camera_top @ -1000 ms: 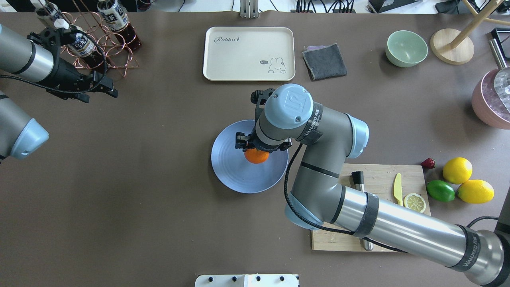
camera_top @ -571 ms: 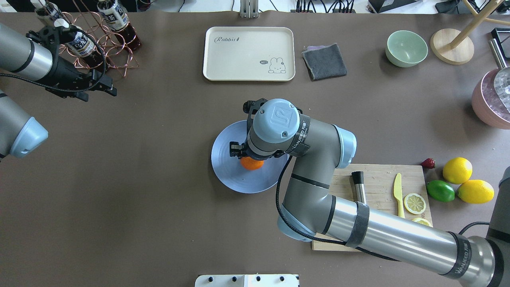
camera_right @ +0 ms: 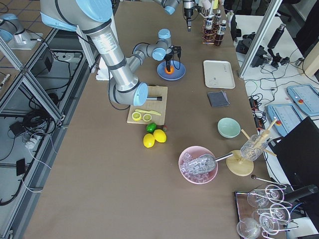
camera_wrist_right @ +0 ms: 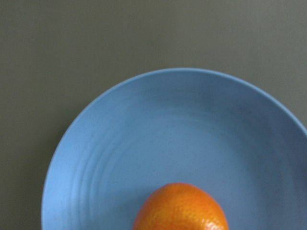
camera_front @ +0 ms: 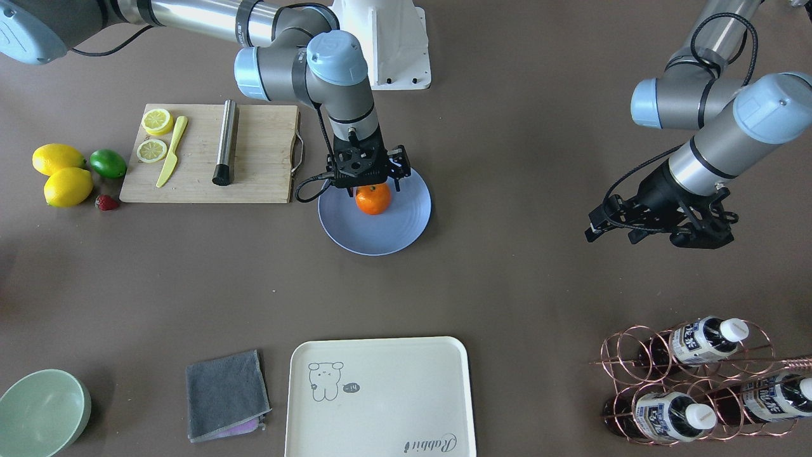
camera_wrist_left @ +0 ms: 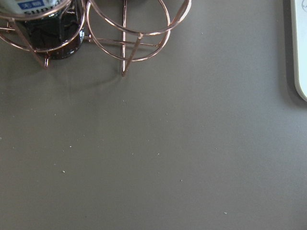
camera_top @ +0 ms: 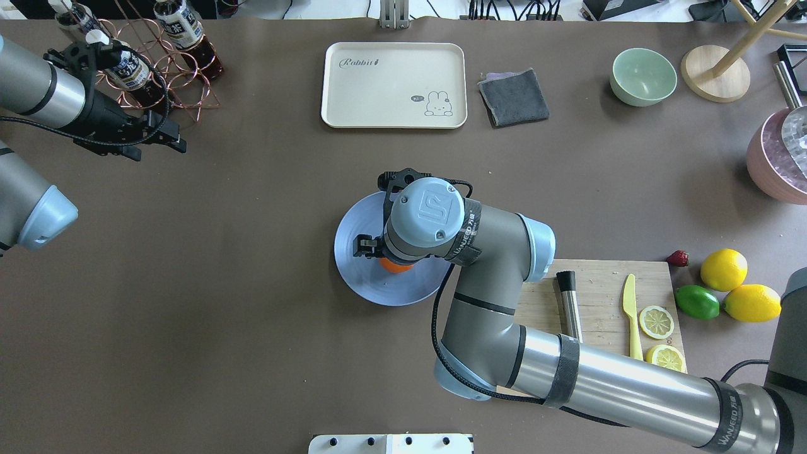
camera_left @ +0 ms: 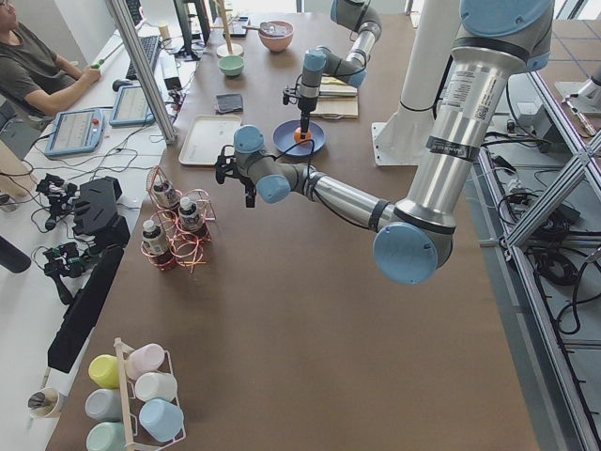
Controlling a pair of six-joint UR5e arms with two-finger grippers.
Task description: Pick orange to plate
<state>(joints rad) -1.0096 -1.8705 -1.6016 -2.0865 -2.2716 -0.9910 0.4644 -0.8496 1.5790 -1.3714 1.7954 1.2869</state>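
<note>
The orange (camera_front: 373, 199) is low over the middle of the pale blue plate (camera_front: 406, 222), and I cannot tell whether it touches it. My right gripper (camera_front: 369, 184) points straight down and is open over the top of the orange. From overhead the right wrist hides most of the orange (camera_top: 397, 267), leaving only a sliver showing against the plate (camera_top: 359, 277). The right wrist view shows the orange (camera_wrist_right: 181, 208) at the bottom edge, with the plate (camera_wrist_right: 144, 129) filling the frame. My left gripper (camera_top: 180, 144) hovers far to the left beside the bottle rack, open and holding nothing.
A cutting board (camera_top: 599, 284) with a knife, lemon slices and a metal cylinder lies right of the plate. Two lemons (camera_top: 724, 269), a lime and a strawberry sit further right. The cream tray (camera_top: 394, 85), grey cloth, green bowl (camera_top: 643, 76) and bottle rack (camera_top: 157, 57) line the far side.
The right gripper has opened and released the orange at the plate. The left arm has barely moved.
</note>
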